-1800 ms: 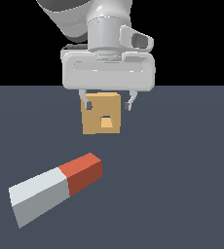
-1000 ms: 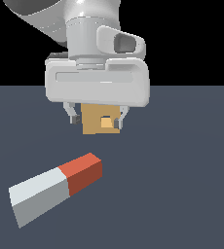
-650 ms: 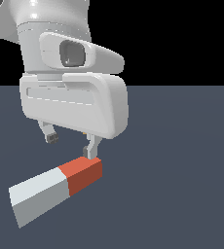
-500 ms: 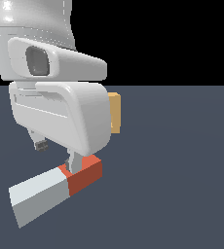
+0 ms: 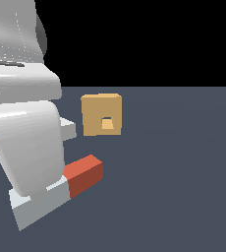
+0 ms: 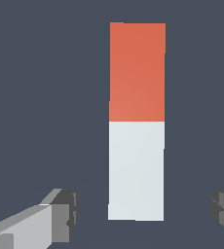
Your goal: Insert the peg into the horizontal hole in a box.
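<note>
Gripper spread wide over the white end of the peg — the grasp is not yet made.

In the wrist view the gripper (image 6: pixel 143 214) is seen with its two fingers (image 6: pixel 65 214) far apart, one on each side of the peg (image 6: pixel 136 121), and no contact with the bar is visible. In the exterior view the fingers are hidden behind the large white body of the hand, so the opening can be judged only from the wrist camera. The peg lies flat on the dark floor (image 5: pixel 183 172), its red part turned toward the box (image 5: pixel 101 114), which stands a little beyond it and apart from it. The horizontal hole (image 5: pixel 107 124) is seen low in the box's face. The step in hand is judged to be the approach for the pick — the next move calls for a descent around the white part and a closing of the fingers, before the red tip is aligned with the hole.
</note>
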